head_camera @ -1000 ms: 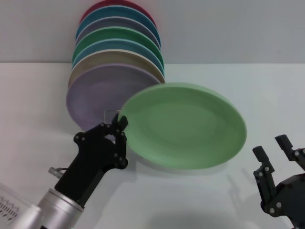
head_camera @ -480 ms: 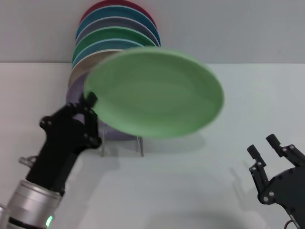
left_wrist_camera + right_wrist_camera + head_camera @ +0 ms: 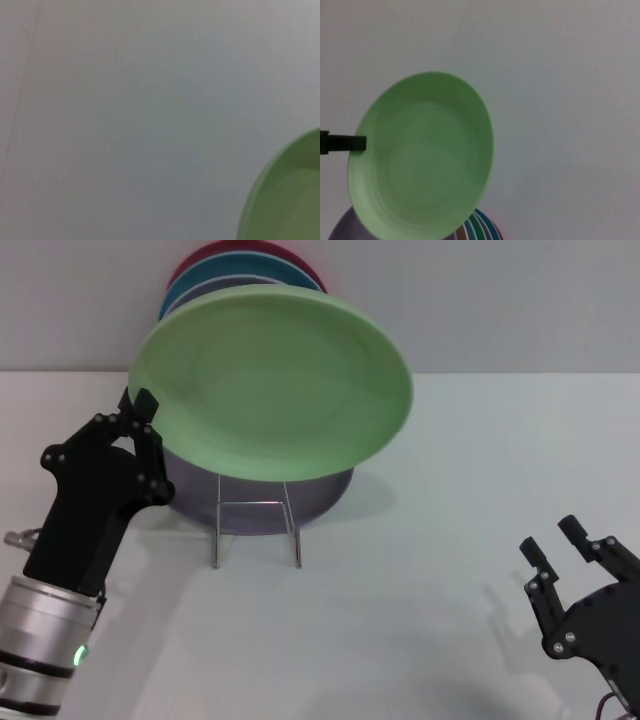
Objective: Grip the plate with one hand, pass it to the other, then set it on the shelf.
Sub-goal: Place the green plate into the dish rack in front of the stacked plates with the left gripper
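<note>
The light mint-green plate hangs tilted in the air in front of the stacked plates, above the chrome wire shelf. My left gripper is shut on the plate's left rim. The plate also fills the middle of the right wrist view, with a black finger on its rim, and its edge shows in the left wrist view. My right gripper stands open and empty low at the right, well away from the plate.
A row of coloured plates stands on edge behind the held plate, with a lilac plate at the front. The white table stretches to the right, with a grey wall behind.
My left gripper has lifted the mint plate up and to the left, from low over the table to in front of the stacked plates. The right gripper has moved down and a little sideways.
</note>
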{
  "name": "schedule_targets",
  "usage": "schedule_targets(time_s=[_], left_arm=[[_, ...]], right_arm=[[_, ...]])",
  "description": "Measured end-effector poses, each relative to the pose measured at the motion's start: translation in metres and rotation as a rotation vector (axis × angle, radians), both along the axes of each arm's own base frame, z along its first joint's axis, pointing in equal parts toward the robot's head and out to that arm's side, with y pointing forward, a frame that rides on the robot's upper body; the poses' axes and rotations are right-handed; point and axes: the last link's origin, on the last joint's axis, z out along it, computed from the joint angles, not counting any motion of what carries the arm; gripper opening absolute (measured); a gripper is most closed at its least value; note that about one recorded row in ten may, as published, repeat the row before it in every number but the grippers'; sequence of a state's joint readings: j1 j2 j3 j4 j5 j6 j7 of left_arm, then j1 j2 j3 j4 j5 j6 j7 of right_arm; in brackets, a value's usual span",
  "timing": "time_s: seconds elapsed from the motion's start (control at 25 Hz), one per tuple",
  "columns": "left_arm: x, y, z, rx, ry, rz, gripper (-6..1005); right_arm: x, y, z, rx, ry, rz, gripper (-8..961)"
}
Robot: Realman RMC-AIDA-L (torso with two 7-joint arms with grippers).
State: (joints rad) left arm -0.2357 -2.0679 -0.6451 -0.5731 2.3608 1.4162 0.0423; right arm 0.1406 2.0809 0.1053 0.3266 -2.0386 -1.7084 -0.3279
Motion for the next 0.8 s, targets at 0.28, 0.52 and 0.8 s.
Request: schedule_targets(time_s=[0.28,0.52,0.8], left_arm=[[-0.011,0.009,0.004,0.011,0.043,0.028,73],[-0.021,0.008,0.005,-0.002,0.067,0.047,82],[-0.031,0.007,0.005,-0.019,0.095,0.066,93]], right_arm=[[0.0,0.002,0.002,0.018,0.009,-0.007,332],[0.0,0.005,0.005,0.039,0.015,-0.018,332],[0.0,0.007,0.005,0.045,0.018,-0.021,332]])
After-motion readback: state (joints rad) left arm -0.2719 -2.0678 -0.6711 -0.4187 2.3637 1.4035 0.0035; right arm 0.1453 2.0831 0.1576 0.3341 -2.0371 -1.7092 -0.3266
